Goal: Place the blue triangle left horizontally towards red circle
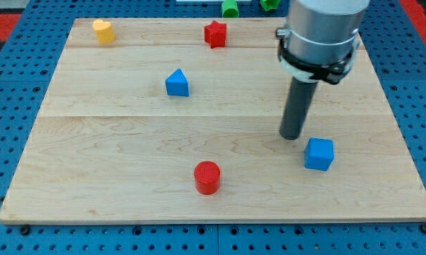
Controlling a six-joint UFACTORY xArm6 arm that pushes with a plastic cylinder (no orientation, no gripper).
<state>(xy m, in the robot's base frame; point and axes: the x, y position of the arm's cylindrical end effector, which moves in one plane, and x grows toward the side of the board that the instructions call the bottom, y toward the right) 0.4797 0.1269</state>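
The blue triangle [177, 83] sits on the wooden board [114, 156] left of centre, in the upper half. The red circle [207, 177] stands near the view's bottom, below and slightly right of the triangle. My tip [292, 136] rests on the board far to the right of the triangle, just above and left of a blue cube [319, 154]. The tip touches no block.
A red star [215, 33] sits near the board's top edge at centre. A yellow block [103, 31] sits at the top left. Two green blocks [230, 8] lie off the board at the view's top.
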